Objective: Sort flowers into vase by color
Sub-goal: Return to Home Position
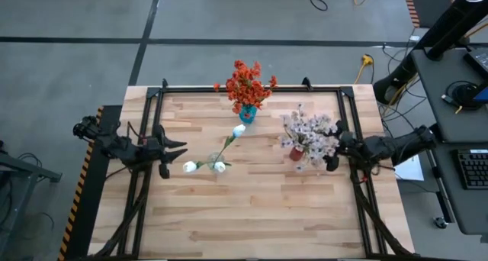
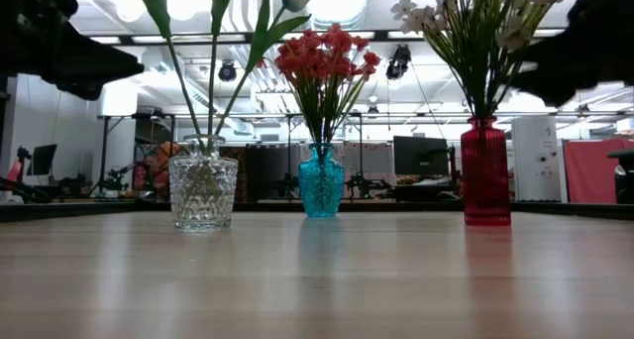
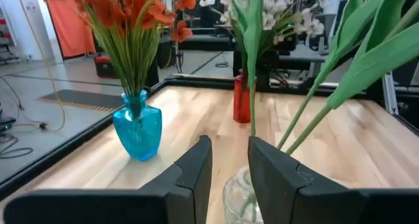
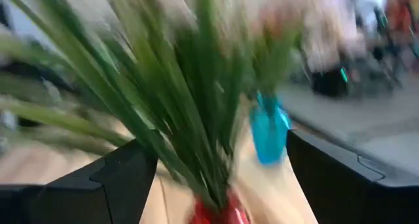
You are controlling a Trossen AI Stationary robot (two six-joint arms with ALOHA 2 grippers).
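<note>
Right gripper [image 1: 334,151] gapes empty beside the pale flowers [image 1: 309,133]; left gripper [image 3: 229,147] slightly parted, empty.

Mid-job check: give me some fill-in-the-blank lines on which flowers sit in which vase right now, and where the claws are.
The orange-red flowers stand in the ___ vase.
The pale pink-white blossoms stand in the ___ vase.
The clear vase holds ___ white buds.
The left claw is mostly shut near the clear vase; the right claw is open near the ___ vase.
Missing words: blue; red; three; red.
</note>
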